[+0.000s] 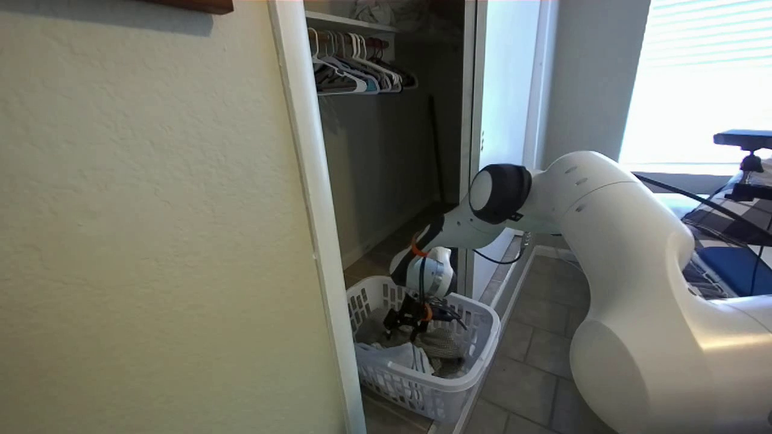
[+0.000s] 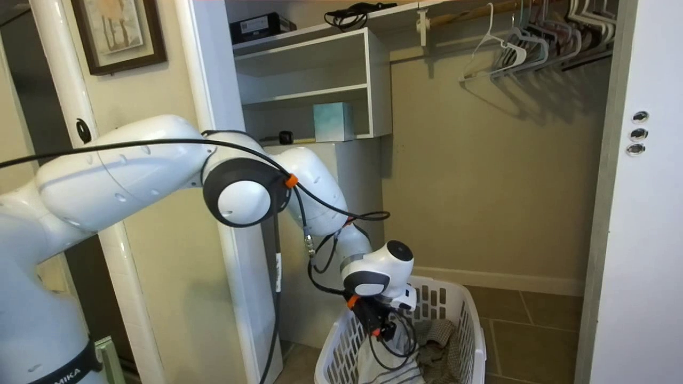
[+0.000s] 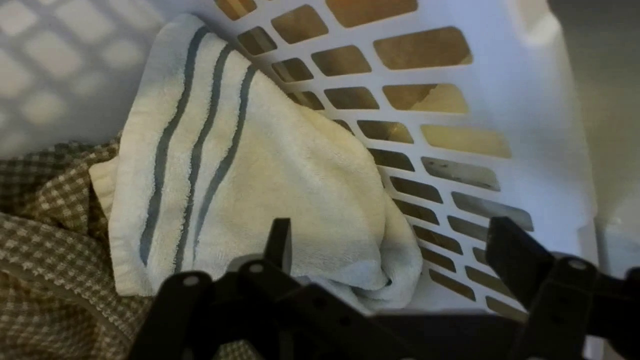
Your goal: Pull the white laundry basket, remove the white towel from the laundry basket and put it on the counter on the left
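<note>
Arched across the right of the frame in an exterior view, white Franka arm (image 1: 627,223), smooth-shelled. Could clip the painted closet jamb (image 1: 319,205) on a hasty swing out, for want of room at the opening.

Strung along it in an exterior view, black cabling (image 2: 160,141), thin and rubbery-looking. May snag on lifting, through slack loops low in the frame.

At lower centre in an exterior view, white laundry basket (image 1: 443,398). May skid or tip on a pull, being probably light. Moulded plastic, rounded slots in rows.

At lower left of the wrist view, checked cloth (image 3: 50,245), coarse and crumpled. Liable to come up uninvited, through friction or too deep a bite.

Inside the basket, mid-frame in the wrist view, white towel (image 3: 310,175). May slip free from too thin a pinch. Soft terry pile, three blue-grey stripes, limp folds, lying against the slotted wall.

Spread wide at the bottom of the wrist view, holding nothing, black gripper (image 3: 390,235). On closing here, could trap plastic along with terry. Cannot tell whether touching the towel or just above.

Blunt, angular fingers (image 3: 278,245). Could jam a tip in a slot, with one in line with the wall, not the towel.
</note>
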